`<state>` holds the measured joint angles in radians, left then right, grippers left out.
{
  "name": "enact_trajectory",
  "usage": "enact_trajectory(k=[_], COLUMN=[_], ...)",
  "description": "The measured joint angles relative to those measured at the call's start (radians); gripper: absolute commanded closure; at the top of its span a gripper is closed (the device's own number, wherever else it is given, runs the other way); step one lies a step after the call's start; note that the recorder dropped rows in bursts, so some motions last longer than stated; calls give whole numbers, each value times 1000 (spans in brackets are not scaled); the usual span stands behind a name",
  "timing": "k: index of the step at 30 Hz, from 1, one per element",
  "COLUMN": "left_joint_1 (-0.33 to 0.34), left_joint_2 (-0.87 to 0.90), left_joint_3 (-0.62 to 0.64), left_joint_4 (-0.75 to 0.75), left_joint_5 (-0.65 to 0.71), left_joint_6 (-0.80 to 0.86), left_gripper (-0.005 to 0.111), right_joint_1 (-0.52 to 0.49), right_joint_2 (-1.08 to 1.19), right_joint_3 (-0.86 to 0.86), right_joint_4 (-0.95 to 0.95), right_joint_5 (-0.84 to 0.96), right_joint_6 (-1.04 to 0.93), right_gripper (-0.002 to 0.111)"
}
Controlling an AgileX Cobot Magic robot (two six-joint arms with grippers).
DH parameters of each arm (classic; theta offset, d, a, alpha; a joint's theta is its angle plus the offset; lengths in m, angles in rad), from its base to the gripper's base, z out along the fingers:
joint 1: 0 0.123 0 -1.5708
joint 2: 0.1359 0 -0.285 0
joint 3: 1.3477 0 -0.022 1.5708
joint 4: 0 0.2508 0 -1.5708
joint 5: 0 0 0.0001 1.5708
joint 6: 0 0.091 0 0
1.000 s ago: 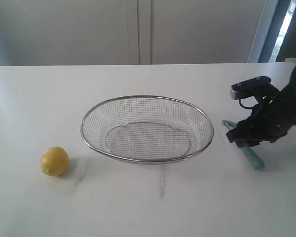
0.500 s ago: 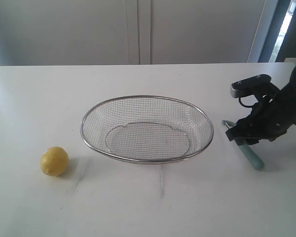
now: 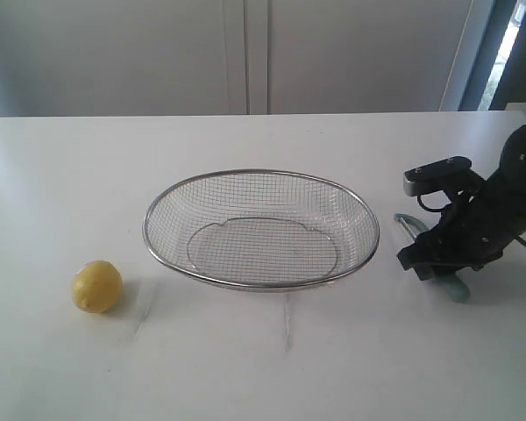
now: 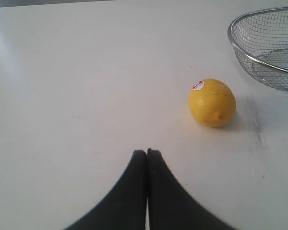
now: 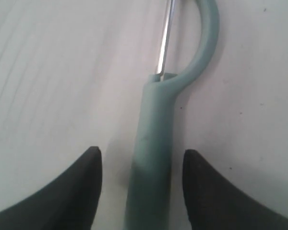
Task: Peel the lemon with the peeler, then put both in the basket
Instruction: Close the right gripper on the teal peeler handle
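The yellow lemon (image 3: 97, 287) (image 4: 212, 102) rests on the white table, left of the basket; a small sticker shows on it. My left gripper (image 4: 147, 152) is shut with nothing in it, a short way off from the lemon; it does not show in the exterior view. The teal peeler (image 3: 456, 287) (image 5: 156, 143) lies flat on the table right of the wire basket (image 3: 260, 176) (image 4: 240, 48). My right gripper (image 3: 425, 266) (image 5: 141, 155) is down over the peeler, open, one finger on each side of the handle without touching it. The metal blade (image 5: 163, 43) points away.
The basket holds nothing. A grey wall with a vertical seam stands behind the table. The table's far edge runs behind the basket.
My right gripper has dropped lower onto the peeler, now covering most of the handle. The lemon and basket have not moved.
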<state>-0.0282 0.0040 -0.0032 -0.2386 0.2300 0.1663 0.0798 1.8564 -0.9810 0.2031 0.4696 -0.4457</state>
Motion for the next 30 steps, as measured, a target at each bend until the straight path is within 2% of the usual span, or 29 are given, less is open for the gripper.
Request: enact_trajectory(k=[15, 18, 25, 30], left_joint_1=[0, 0, 0, 0], left_joint_2=[0, 0, 0, 0], left_joint_3=[0, 0, 0, 0], left_joint_4=[0, 0, 0, 0], left_joint_5=[0, 0, 0, 0], left_joint_6=[0, 0, 0, 0], left_gripper=[107, 107, 107, 107], right_joint_1=[0, 0, 0, 0], right_joint_2=[26, 26, 26, 26], right_joint_3=[-5, -7, -10, -13], right_joint_4=[0, 0, 0, 0], right_joint_5=[-4, -2, 24, 34], right_joint_6=[0, 0, 0, 0], right_gripper=[60, 70, 108, 108])
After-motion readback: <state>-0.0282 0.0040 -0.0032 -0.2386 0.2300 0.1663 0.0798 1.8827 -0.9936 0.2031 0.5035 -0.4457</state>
